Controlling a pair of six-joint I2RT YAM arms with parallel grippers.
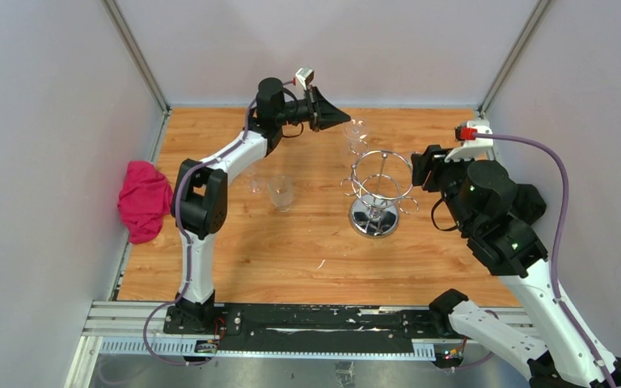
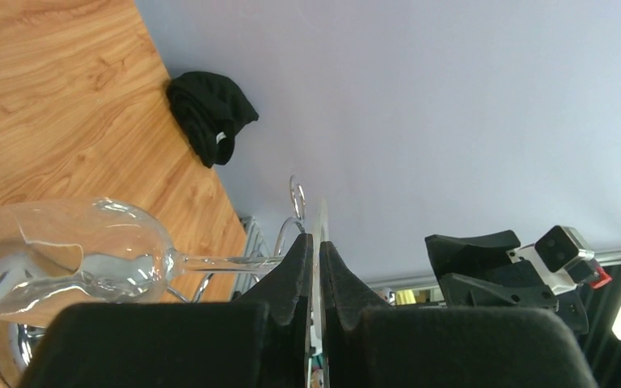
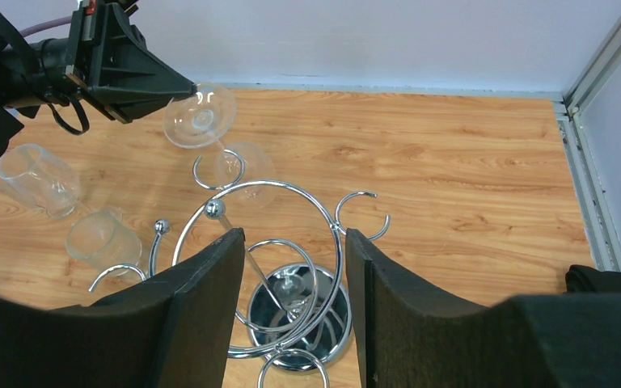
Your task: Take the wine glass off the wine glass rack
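The wine glass (image 1: pixel 356 132) is clear and hangs at the far side of the chrome wine glass rack (image 1: pixel 382 174). My left gripper (image 1: pixel 344 119) is shut on the thin edge of the glass's round foot. In the left wrist view the gripper (image 2: pixel 315 241) pinches the foot, and the stem runs left to the bowl (image 2: pixel 65 259) past a curled hook (image 2: pixel 295 198). In the right wrist view the foot (image 3: pixel 200 117) is tilted, with the bowl below it beside a hook. I cannot tell whether the stem is still inside that hook. My right gripper (image 3: pixel 295 267) is open and empty at the right side of the rack's upper ring.
Two clear glasses (image 1: pixel 281 192) (image 1: pixel 255 182) stand on the wooden table left of the rack. A red cloth (image 1: pixel 144 200) lies at the left wall. A black cloth (image 2: pixel 210 113) lies at the right wall. Grey walls enclose three sides.
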